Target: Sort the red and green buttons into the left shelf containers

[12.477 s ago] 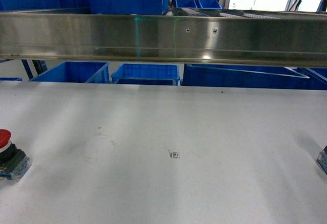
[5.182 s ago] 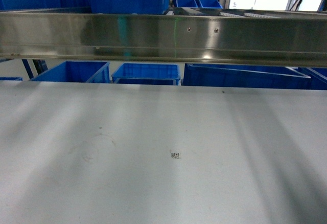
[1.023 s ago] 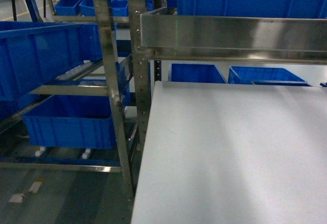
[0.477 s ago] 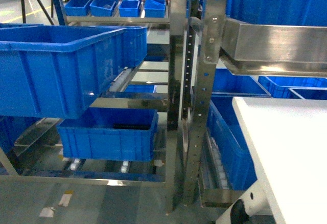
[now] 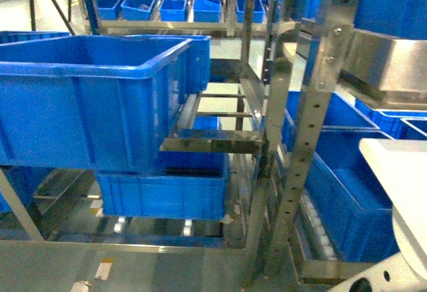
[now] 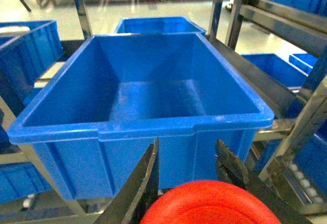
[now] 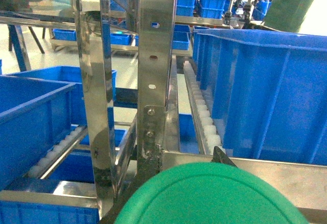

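A red button point(image 6: 204, 206) fills the bottom of the left wrist view, and my left gripper point(image 6: 188, 144) is shut on it, black fingers point(image 6: 140, 183) on either side of its cap. Just ahead of it stands a large deep blue container point(image 6: 148, 127) with nothing inside. In the right wrist view my right gripper point(image 7: 176, 169) is shut on a green button point(image 7: 209, 198); both fingertips show past the cap. The head view shows that big container point(image 5: 87, 99) on the left shelf and a second one point(image 5: 160, 195) lower down. Neither gripper appears in the head view.
Steel shelf posts point(image 5: 300, 125) stand between the left shelf and the white table corner point(image 5: 400, 165). A steel post point(image 7: 156, 65) and roller rails point(image 7: 204, 116) are close before the right gripper, with a tall blue bin point(image 7: 260, 91) to their right. Small blue trays point(image 5: 167, 2) sit far back.
The head view has swung left from the white table to the shelf. The table has slid to the right edge, and the big blue containers now fill the left.
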`<state>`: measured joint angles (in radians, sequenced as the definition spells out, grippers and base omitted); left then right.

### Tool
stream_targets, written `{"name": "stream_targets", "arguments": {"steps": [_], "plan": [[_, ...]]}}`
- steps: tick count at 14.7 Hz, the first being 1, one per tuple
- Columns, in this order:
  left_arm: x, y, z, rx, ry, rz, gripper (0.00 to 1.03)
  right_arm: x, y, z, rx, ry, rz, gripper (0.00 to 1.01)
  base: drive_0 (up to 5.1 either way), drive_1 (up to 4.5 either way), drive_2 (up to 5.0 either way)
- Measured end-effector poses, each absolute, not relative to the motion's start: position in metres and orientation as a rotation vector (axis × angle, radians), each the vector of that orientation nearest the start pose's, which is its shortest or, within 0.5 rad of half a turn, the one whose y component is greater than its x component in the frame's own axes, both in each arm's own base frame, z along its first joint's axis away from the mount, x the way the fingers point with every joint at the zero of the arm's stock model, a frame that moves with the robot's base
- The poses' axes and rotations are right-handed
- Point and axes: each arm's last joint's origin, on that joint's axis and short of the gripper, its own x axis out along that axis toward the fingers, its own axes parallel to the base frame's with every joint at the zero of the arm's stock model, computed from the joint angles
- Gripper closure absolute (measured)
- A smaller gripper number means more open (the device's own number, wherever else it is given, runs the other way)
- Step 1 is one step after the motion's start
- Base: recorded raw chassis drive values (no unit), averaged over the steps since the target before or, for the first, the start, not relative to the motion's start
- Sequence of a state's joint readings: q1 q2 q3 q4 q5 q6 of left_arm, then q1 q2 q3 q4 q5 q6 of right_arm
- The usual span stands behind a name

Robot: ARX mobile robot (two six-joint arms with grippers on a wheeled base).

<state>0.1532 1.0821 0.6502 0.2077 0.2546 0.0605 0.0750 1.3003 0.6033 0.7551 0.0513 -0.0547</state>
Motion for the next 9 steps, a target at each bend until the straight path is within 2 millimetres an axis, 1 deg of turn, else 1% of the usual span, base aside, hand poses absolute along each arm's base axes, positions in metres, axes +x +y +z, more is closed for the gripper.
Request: {"name": "stream_targets", "arguments": {"steps": [2, 3, 5, 9], "plan": [[0.2361, 0.0289, 0.2661, 0.014, 0.222, -0.107, 0.74, 0.2712, 0.018, 0.2533, -0.051, -0.065, 0.011, 0.77, -3.6, 5.03, 1.2], [0.2342, 0.0267, 0.2696, 0.018, 0.201, -0.123, 0.74, 0.2706, 0.0176, 0.2545, -0.05, -0.071, 0.013, 0.77, -4.0, 4.66, 0.7], [0.2343, 0.03, 0.2679, 0.015, 0.214, -0.1, 0.74, 0.2709, 0.0186, 0.2535, -0.051, -0.064, 0.021, 0.77, -4.3, 4.36, 0.4], [0.2345, 0.0283, 0.2681, 0.016, 0.211, -0.111, 0.74, 0.271, 0.018, 0.2532, -0.051, -0.061, 0.017, 0.77, -4.5, 4.14, 0.2]]}}
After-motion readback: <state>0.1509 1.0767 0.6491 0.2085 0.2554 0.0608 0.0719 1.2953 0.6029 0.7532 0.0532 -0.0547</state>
